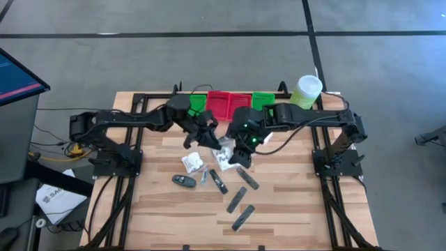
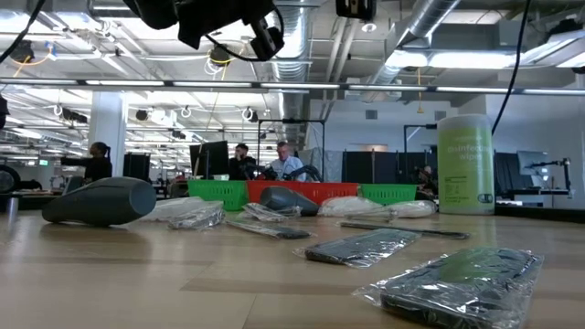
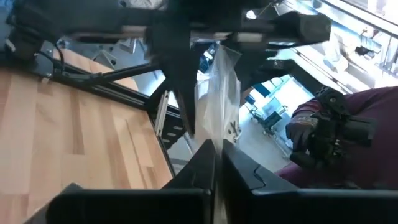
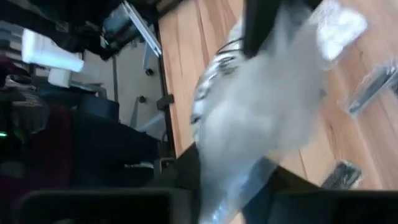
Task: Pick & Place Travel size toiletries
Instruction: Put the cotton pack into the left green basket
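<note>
1. The left gripper point(image 1: 207, 134) hangs above the table's middle, fingers pressed together on the edge of a clear-wrapped packet point(image 3: 219, 93).
2. The right gripper point(image 1: 233, 150) sits just beside it. The same packet point(image 4: 261, 118) lies between its fingers; the gap appears narrow, though blur prevents certainty.
3. The remaining toiletries lie on the table point(image 1: 293, 209): a white packet point(image 1: 193, 163), a black oval piece point(image 1: 185, 180) and dark flat bars point(image 1: 237, 199).

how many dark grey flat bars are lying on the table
4. One lies beside the black oval piece, one below the right gripper, and two nearer the front edge. The arms may hide others.
</note>
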### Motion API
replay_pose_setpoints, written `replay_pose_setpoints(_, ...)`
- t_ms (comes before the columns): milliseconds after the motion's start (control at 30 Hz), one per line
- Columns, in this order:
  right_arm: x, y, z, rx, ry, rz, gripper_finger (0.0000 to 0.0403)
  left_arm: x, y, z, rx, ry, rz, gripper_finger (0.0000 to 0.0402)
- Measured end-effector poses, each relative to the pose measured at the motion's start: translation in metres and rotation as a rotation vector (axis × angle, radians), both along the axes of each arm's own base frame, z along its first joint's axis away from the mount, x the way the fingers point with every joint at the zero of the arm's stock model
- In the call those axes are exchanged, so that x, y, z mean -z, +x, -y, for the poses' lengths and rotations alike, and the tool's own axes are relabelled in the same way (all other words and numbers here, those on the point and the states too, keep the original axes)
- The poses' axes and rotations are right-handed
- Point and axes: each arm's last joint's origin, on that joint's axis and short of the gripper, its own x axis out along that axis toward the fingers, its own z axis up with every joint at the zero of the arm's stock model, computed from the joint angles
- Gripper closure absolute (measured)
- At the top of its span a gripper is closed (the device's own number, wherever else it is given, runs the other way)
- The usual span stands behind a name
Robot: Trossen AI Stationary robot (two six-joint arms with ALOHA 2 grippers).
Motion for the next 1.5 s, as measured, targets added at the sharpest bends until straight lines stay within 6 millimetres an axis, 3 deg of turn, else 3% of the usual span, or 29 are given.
replay_pose_setpoints(233, -0.051, -0.008, 0.004, 0.009, -0.001, 0.166, 0.0162, -0.002, -0.035, -0.038, -0.148, 0.046, -0.117, 0.0401)
replay_pose_setpoints(367, -0.078, -0.015, 0.004, 0.010, -0.001, 0.259, 0.0122, 0.010, -0.056, -0.072, -0.335, 0.102, -0.225, 0.0401)
replay_pose_setpoints(600, -0.100, -0.027, 0.005, 0.000, -0.056, 0.330, 0.0120, 0.037, -0.080, -0.137, -0.538, 0.179, -0.426, 0.0402)
replay_pose_setpoints(867, -0.089, -0.042, 0.011, -0.046, -0.129, 0.167, 0.0121, 0.038, -0.077, -0.197, -0.558, 0.544, -0.809, 0.0401)
replay_pose_setpoints(1000, -0.086, -0.045, 0.016, -0.070, -0.162, 0.134, 0.0122, 0.035, -0.079, -0.209, -0.526, 0.706, -0.887, 0.0401)
replay_pose_setpoints(1233, -0.088, -0.050, 0.021, -0.110, -0.214, 0.161, 0.0122, 0.038, -0.079, -0.213, -0.470, 0.788, -0.853, 0.0401)
replay_pose_setpoints(1500, -0.083, -0.054, 0.029, -0.118, -0.236, 0.106, 0.0122, 0.065, -0.070, -0.219, -0.380, 0.796, -0.880, 0.0401)
